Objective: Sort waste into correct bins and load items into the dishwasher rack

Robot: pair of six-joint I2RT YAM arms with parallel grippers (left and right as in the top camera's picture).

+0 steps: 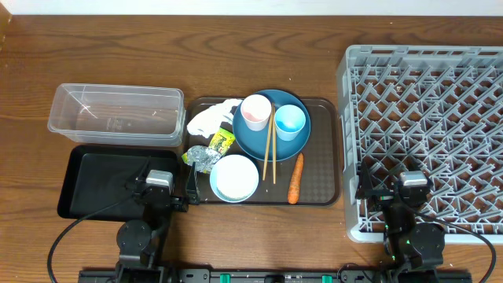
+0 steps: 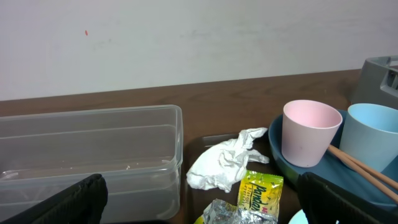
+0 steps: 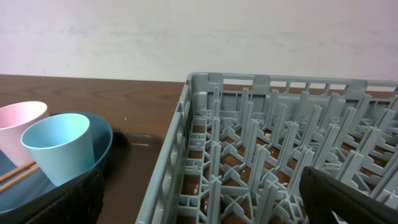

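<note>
1. My left gripper (image 2: 205,198): jaws open, empty, above the black tray (image 1: 98,189), near the tub (image 2: 93,152).
2. My right gripper (image 3: 199,198): jaws open, empty, above the rack (image 3: 261,140), at its near edge.
3. On the brown tray (image 1: 326,161): tissue (image 2: 221,165), wrapper (image 2: 261,193), foil (image 2: 231,214), carrot (image 1: 295,178), bowl (image 1: 234,178), beside the plate (image 1: 271,135) bearing pink cup (image 2: 310,132), blue cup (image 3: 61,148), chopsticks (image 1: 269,149).

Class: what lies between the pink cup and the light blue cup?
The wooden chopsticks: their upper ends pass between the pink cup and light blue cup, shown in the overhead view.
</note>
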